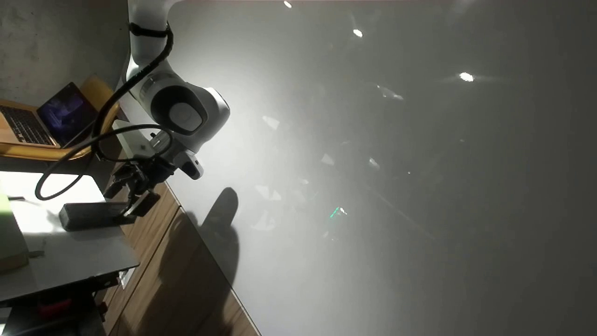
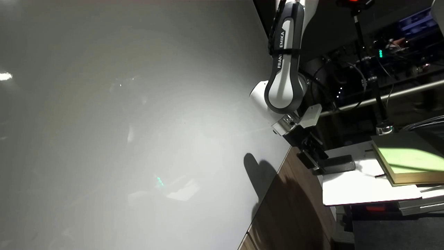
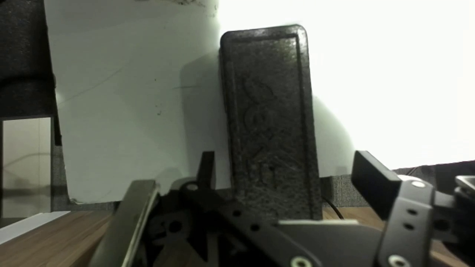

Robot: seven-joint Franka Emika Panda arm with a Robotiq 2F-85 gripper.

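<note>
Nearest, the black two-fingered gripper (image 3: 285,167) has its dark, flat fingers (image 3: 374,181) spread apart and grasping nothing; between them lies the near end of a long, dark-grey, round-cornered rectangular block (image 3: 269,111), with a gap on its left and another on its right in the wrist view; I see it lying flat on a smooth white board (image 3: 141,111), its near end jutting past the board's near edge, its top faintly marked; a brown wood-grain panel (image 3: 63,233) runs along the near side; beyond the block's far end a thick, pale-green-faced book (image 2: 412,159) appears to rest on the board; a white-and-black jointed robot arm (image 1: 186,107), a looping black cable (image 1: 142,73) along it, reaches back from the gripper beside a broad, glossy grey panel (image 1: 396,163) in both exterior views, its shadow falling there; farther off, to the left in an exterior view, a dark-screened laptop (image 1: 53,119) with its lid raised stands by a curved yellow frame (image 1: 42,151)
</note>
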